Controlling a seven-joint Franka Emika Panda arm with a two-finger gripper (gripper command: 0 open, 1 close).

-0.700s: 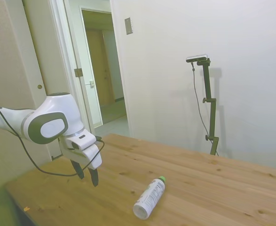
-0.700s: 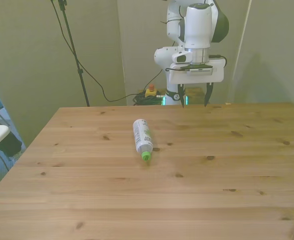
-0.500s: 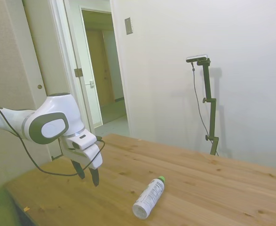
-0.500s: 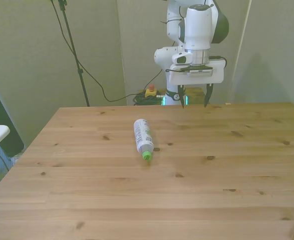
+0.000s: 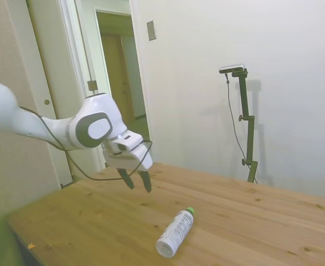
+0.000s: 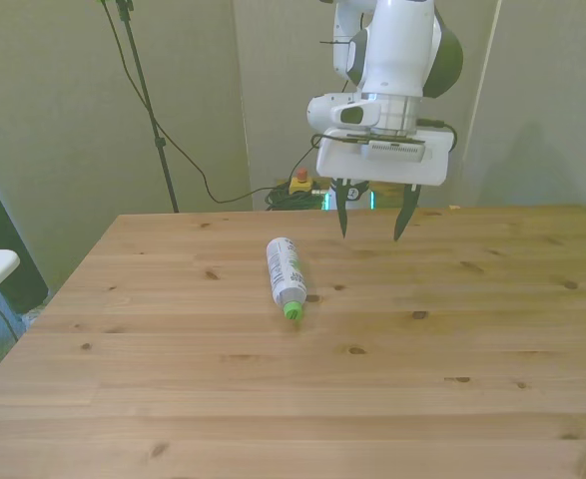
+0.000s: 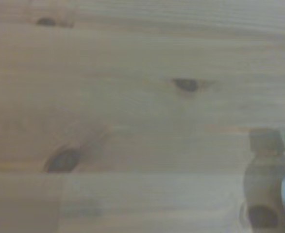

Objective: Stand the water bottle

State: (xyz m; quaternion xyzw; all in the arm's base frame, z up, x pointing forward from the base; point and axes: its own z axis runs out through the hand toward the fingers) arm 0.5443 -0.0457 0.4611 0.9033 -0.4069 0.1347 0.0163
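Pale walls and an open doorway frame a knotty pine worktop (image 6: 472, 329) that carries only 1 thing: the water bottle (image 6: 285, 272). It lies flat on its side in the middle stretch of the worktop, nearer the robot's edge than the opposite one, with its green cap (image 6: 292, 311) pointing away from the robot and its base toward it. The gripper (image 6: 371, 222) hangs in the air above the worktop near the robot's edge, off toward the front view's right of the bottle and clear of it, its 2 fingers (image 6: 342, 220) spread wide and empty.

To my eye the approach is in hand, with no grasp begun. Next the arm needs to travel across and down over the bottle, straddle its body with the fingers, close, then tip it up onto its base.
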